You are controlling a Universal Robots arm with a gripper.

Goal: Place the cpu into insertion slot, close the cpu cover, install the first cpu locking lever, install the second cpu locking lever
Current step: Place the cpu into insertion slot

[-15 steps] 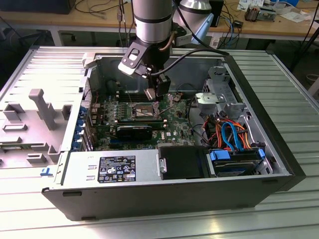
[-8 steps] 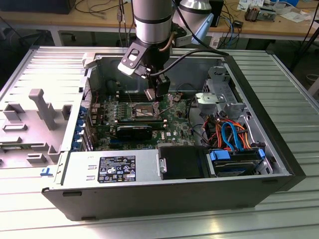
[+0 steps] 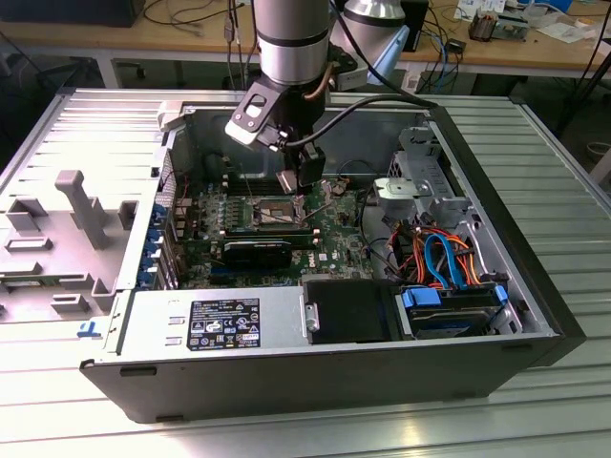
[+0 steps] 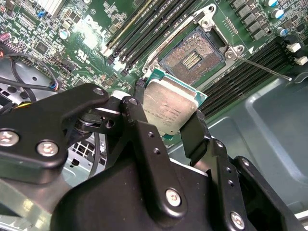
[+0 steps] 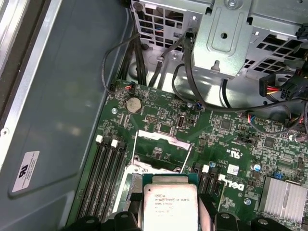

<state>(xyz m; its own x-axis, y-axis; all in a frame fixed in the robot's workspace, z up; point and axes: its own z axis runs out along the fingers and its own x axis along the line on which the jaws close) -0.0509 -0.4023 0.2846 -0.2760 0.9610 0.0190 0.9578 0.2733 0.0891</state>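
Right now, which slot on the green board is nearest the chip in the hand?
The insertion slot: square, dark-centred, silver-rimmed. The memory slots flanking it are long, narrow and black. The hand grips the cpu.

Grips the chip (image 5: 168,208) by two opposite edges in the gripper (image 5: 169,217), printed metal face showing. Hangs over a green board (image 5: 226,144), just beside the silver cover (image 5: 161,138). Has black memory slots (image 5: 103,173) alongside, a coin battery (image 5: 134,105) and a grey metal cage (image 5: 226,33) beyond.
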